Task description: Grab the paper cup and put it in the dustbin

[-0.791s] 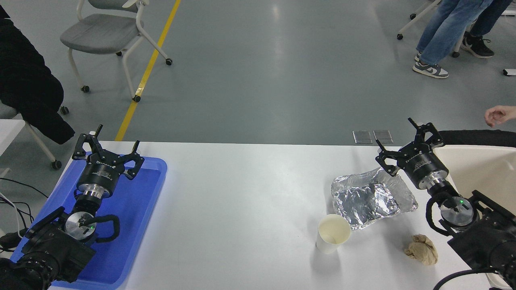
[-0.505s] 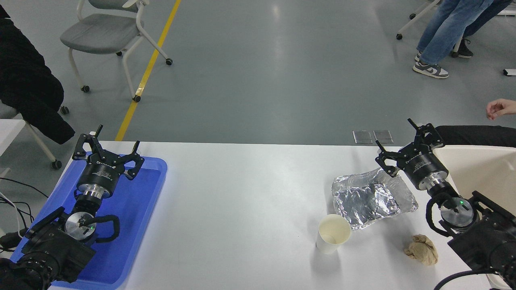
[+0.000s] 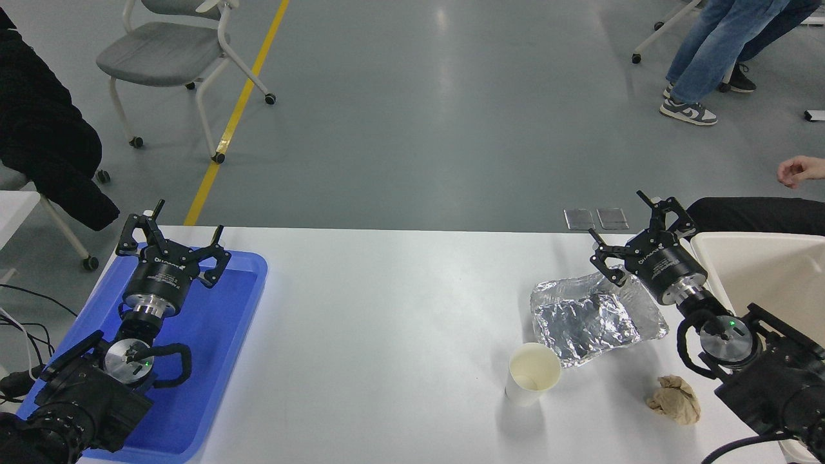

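The small white tapered paper cup (image 3: 532,381) stands upright on the white bench (image 3: 387,335), free of any grip, just in front of the crumpled silver foil tray (image 3: 596,316). The right hand (image 3: 635,235) hovers over the tray's far right corner with its fingers spread wide, holding nothing, the black arm reaching forward from the lower right. Beside it at the right edge sits the large cream plastic dustbin (image 3: 760,270). The left hand (image 3: 173,237), also open, is parked above the flat blue plastic tray (image 3: 213,335).
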Motion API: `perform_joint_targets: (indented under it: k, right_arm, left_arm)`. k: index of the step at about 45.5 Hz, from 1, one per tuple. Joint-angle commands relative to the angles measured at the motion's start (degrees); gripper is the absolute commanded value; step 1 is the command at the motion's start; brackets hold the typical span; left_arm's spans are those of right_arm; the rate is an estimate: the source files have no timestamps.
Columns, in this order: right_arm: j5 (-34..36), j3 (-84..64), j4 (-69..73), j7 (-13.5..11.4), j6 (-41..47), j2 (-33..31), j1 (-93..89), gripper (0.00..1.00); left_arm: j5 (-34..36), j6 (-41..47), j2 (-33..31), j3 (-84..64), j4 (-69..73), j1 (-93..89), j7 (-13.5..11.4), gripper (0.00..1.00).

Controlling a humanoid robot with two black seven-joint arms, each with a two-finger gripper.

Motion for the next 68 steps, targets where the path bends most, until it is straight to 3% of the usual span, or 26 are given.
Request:
perform_joint_targets:
  k: [1,13,28,40,54,68]
  right_arm:
    - [-12.1,-4.7,5.1,-0.9,-0.4,-6.7,6.1,1.00]
    - [-23.4,-17.8,18.0,-2.8,-2.3,-18.0,15.2,1.00]
    - [-23.8,-62.8,32.8,-4.7,-9.3,-22.5,43.2,1.00]
    - [-23.7,-93.6,38.1,-4.6,-9.8,-13.0,67.0,1.00]
    - [-22.6,-107.0,46.4,-4.7,-7.6,-0.8,80.9,1.00]
    - [-12.1,-121.9,66.1,-4.3,-4.0,7.9,96.2,1.00]
  left_arm:
    - [0.0,0.0,0.1,0.0,0.0,0.0,0.0,1.00]
    - [0.0,0.0,0.1,0.0,0.0,0.0,0.0,1.00]
    - [0.0,0.0,0.0,0.0,-0.2,0.0,0.0,1.00]
    - [0.0,0.0,0.0,0.0,-0.2,0.0,0.0,1.00]
    - [0.0,0.0,0.1,0.0,0.0,0.0,0.0,1.00]
    - [0.0,0.0,0.1,0.0,-0.2,0.1,0.0,1.00]
